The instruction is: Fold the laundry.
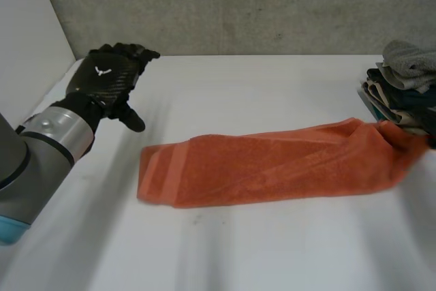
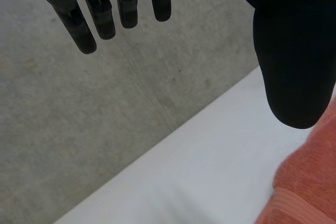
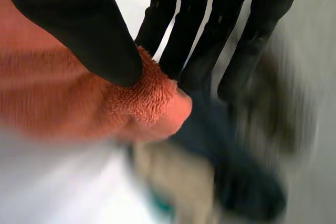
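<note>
**While the right hand [image 3: 73, 19] grips the orange towel [image 1: 272, 163]: position of cloth and hands**

As the head view shows, the orange towel lies folded into a long strip across the middle of the white worktop [image 1: 272, 250]. Its right end is raised off the surface, just beside a stack of folded cloths [image 1: 402, 86] at the worktop's right edge. The right hand pinches this end, with the thumb pressing the terry cloth against the fingers [image 3: 199, 40]. The left hand [image 1: 109, 73] hovers over the far left part of the worktop, apart from the towel's left end. Its fingers are straight and it holds nothing.
</note>
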